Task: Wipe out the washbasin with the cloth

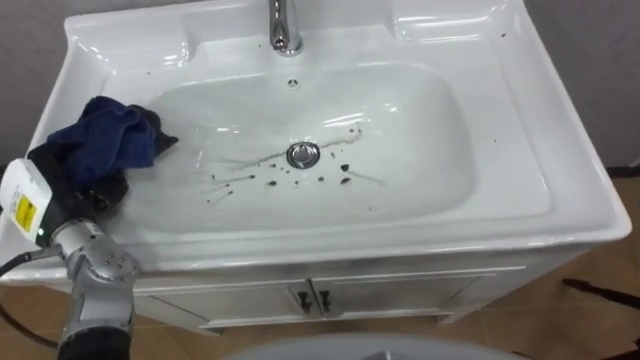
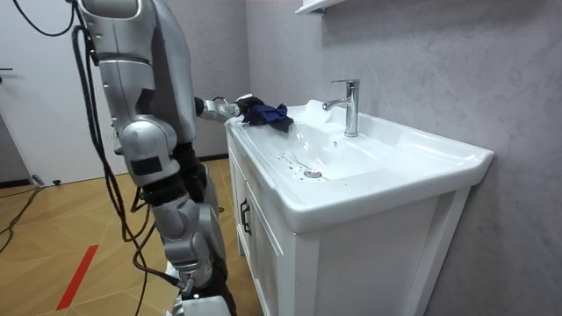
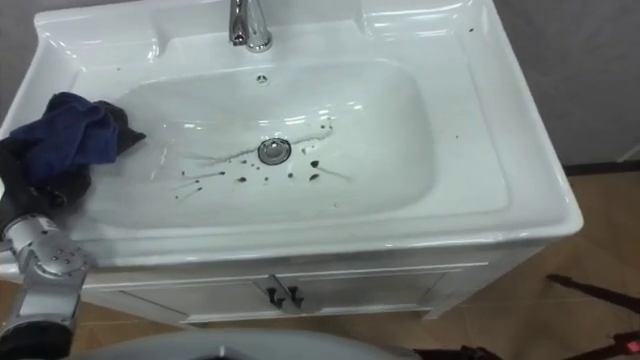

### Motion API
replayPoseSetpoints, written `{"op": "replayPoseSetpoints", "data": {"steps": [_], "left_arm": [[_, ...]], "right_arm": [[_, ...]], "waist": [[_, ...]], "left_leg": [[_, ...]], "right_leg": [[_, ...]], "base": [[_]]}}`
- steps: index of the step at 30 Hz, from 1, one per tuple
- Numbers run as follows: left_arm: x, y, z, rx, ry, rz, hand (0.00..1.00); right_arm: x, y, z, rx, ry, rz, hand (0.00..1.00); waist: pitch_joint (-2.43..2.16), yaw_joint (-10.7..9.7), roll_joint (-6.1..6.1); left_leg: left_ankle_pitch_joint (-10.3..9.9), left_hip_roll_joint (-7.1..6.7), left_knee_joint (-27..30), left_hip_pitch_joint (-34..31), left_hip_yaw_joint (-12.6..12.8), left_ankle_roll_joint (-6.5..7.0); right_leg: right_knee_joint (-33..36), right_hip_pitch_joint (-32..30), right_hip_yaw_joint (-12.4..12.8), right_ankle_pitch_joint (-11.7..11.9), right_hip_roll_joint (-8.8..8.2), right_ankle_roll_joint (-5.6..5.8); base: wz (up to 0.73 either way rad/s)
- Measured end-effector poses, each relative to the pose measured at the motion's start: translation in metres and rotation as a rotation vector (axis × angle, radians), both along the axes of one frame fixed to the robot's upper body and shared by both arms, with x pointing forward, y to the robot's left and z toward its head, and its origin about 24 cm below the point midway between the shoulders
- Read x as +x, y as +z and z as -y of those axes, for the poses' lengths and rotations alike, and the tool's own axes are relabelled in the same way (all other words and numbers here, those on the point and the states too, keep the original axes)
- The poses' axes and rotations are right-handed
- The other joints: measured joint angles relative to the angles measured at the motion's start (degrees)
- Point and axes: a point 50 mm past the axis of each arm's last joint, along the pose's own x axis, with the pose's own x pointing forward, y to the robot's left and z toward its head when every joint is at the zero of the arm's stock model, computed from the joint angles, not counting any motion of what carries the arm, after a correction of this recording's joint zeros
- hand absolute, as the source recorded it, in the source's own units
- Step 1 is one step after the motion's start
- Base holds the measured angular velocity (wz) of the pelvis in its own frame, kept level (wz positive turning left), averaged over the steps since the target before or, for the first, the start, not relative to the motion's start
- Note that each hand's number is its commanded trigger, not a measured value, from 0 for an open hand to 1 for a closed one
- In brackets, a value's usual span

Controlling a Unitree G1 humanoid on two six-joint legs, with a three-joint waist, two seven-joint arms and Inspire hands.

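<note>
Basin (image 1: 440,130) has dark specks (image 1: 345,180) round the drain (image 1: 303,154), off right of your left hand (image 1: 88,188); blue cloth (image 1: 110,135) buries the fingers, can't tell the grip.

Chrome tap (image 1: 286,32): upright at the far edge, centre, spout toward the near side.
White cabinet (image 1: 420,290): below, near side, two doors closed.
Dark door handles (image 1: 313,298): a pair, just beside each other at the centre seam.
Wooden floor (image 1: 595,325): near right.
Grey wall (image 2: 421,61): far side.
White shelf (image 2: 318,6): on the wall, above the tap.
Red stripe (image 2: 77,276): on the floor at the room view's left, well apart from the cabinet.
</note>
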Motion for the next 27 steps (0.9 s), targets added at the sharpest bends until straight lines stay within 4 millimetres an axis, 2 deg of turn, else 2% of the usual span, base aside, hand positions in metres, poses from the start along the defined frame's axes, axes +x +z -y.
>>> {"op": "replayPoseSetpoints", "data": {"steps": [2, 4, 7, 14, 21, 24, 27], "left_arm": [[0.003, 0.007, 0.003, -0.003, -0.006, 0.028, 1.00], [0.004, 0.013, 0.004, 0.002, -0.015, 0.049, 1.00], [0.007, 0.025, 0.006, 0.049, -0.035, 0.070, 1.00], [0.017, 0.048, 0.022, 0.168, -0.130, 0.130, 1.00], [0.025, 0.068, 0.036, 0.260, -0.208, 0.195, 1.00], [0.025, 0.066, 0.040, 0.267, -0.230, 0.184, 1.00], [0.019, 0.056, 0.047, 0.254, -0.264, 0.140, 1.00]], "right_arm": [[0.003, 0.000, -0.001, -0.007, 0.012, 0.015, 0.00], [0.003, 0.000, -0.002, -0.006, 0.021, 0.018, 0.00], [0.006, -0.001, -0.004, -0.002, 0.050, 0.024, 0.00], [0.009, -0.001, -0.006, -0.008, 0.078, 0.051, 0.00], [0.008, -0.001, -0.006, -0.014, 0.079, 0.060, 0.00], [0.006, -0.001, -0.005, -0.014, 0.076, 0.058, 0.00], [0.007, -0.001, -0.006, -0.011, 0.081, 0.062, 0.00]], "waist": [[0.00, 0.3, 0.23], [0.15, 0.3, -0.09], [0.57, 0.4, -0.56], [0.88, -0.1, 0.03], [0.52, -1.3, 0.63], [0.47, -1.6, 0.72], [0.50, -2.4, 0.66]], "left_leg": [[0.0, -0.13, 0.1, -1.0, -0.1, -0.02], [0.0, -0.22, 0.2, -1.7, -0.2, -0.02], [0.0, -0.27, 0.2, -1.9, -0.1, -0.02], [0.0, -0.46, 0.1, -1.9, 0.0, -0.02], [0.0, -0.50, 0.2, -2.6, -0.1, -0.02], [0.0, -0.49, 0.2, -2.6, -0.1, -0.02], [0.0, -0.50, 0.1, -2.3, -0.1, -0.02]], "right_leg": [[0.0, -0.7, -0.6, 0.1, -0.03, 0.15], [-0.1, -1.2, -1.1, 0.1, -0.07, 0.17], [-0.2, -1.2, -1.4, 0.1, -0.12, 0.21], [-0.2, -0.8, -1.6, 0.2, -0.27, 0.35], [-0.2, -1.6, -1.5, 0.3, -0.28, 0.40], [-0.2, -1.6, -1.4, 0.3, -0.26, 0.40], [-0.1, -1.3, -1.5, 0.3, -0.28, 0.40]], "base": [[0.07], [0.11], [0.05], [0.01], [-0.01], [0.00], [0.00]]}}
